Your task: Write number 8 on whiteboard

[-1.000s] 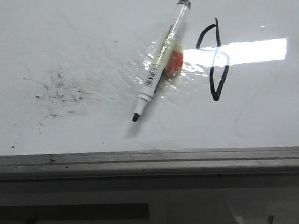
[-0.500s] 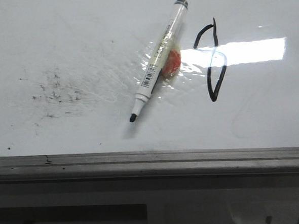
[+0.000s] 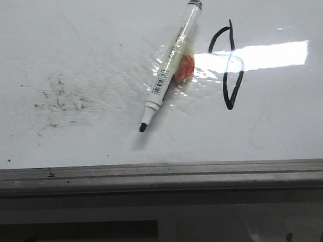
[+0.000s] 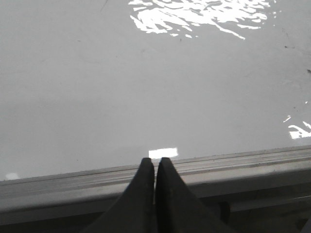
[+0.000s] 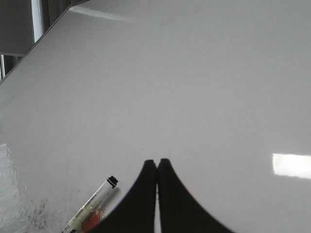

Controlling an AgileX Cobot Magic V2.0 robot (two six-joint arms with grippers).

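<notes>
A: Whiteboard [image 3: 63,39], glossy, grey frame. Marker [image 3: 170,67] lying uncapped, 8 [image 3: 228,66] just right of it.
B: Orange blob under the marker, possibly tape. Left gripper [image 4: 155,162], right gripper [image 5: 156,163]: fingers pressed together, empty.

A large glossy whiteboard [image 3: 63,39] lies flat, filling most of the front view, with a grey metal frame [image 3: 165,175] along its near edge. A bright rectangular glare sits toward its right side. An uncapped marker [image 3: 170,64] lies diagonally near the middle, black tip pointing toward the near edge, resting on a small orange lump [image 3: 184,68] with clear tape. Just right of it is a thin, crooked black number 8 [image 3: 228,65]. Black smudge specks [image 3: 59,100] scatter on the left.
</notes>
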